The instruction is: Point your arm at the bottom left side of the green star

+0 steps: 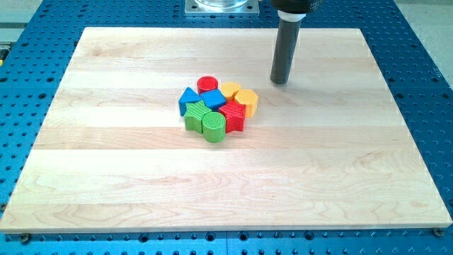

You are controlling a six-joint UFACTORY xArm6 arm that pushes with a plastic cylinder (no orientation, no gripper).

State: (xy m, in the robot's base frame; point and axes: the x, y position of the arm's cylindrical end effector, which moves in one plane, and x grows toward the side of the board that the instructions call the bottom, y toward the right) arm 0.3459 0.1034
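The green star lies at the left front of a tight cluster of blocks near the middle of the wooden board. A green cylinder touches it on the right. A blue triangle sits just above it. My tip rests on the board up and to the right of the cluster, well apart from the green star and a short way from the yellow hexagon.
The cluster also holds a red cylinder, a blue block, a red star and a yellow block. A blue perforated table surrounds the board. A metal mount sits at the view's top.
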